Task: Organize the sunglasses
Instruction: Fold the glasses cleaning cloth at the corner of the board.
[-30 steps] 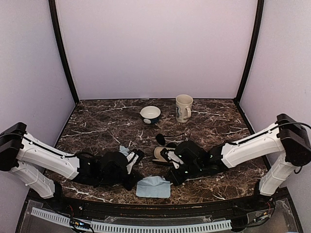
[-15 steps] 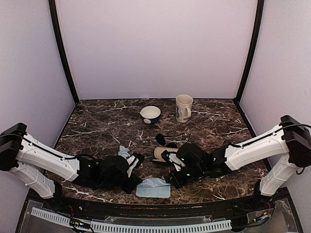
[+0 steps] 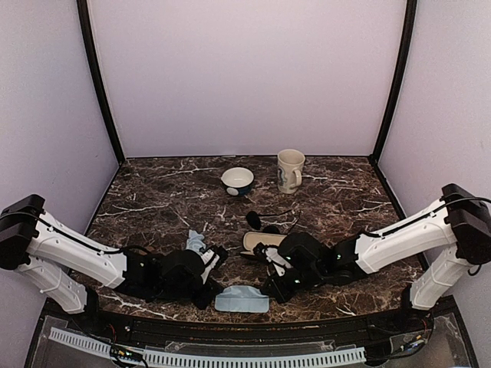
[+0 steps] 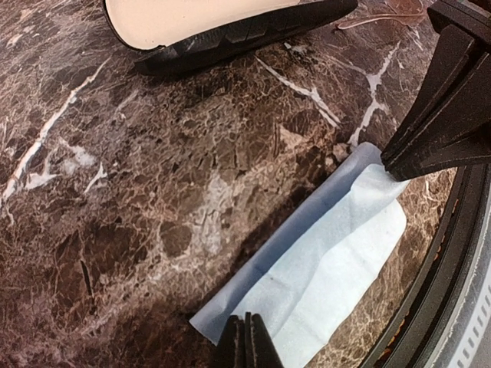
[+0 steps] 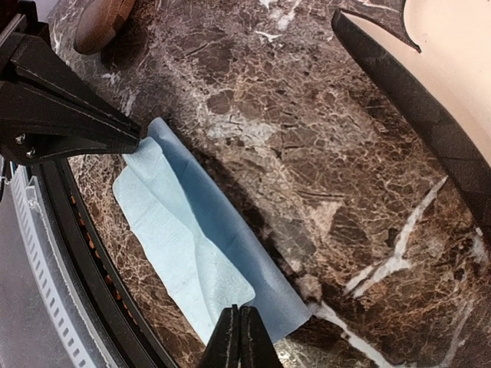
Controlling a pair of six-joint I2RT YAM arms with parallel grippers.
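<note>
Table (image 3: 153, 199) — dark brown marble, white-veined; cloth (image 3: 242, 299) pale blue; case (image 4: 215, 19) cream inside, black outside; mug (image 3: 290, 170) cream; sunglasses (image 3: 252, 219) dark-lensed.

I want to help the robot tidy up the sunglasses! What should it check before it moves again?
1. Left gripper pinching the blue cloth: ok, shut on one corner.
2. Right gripper pinching the cloth's other end: ok, fingers together on its edge.
3. Cloth spread out flat: not ok, it lies folded over itself.
4. Case open: ok, its cream inside shows.
5. Sunglasses inside the case: not ok, they lie on the table just behind it.
6. Mug and bowl out of the way: ok, both stand far back.
</note>
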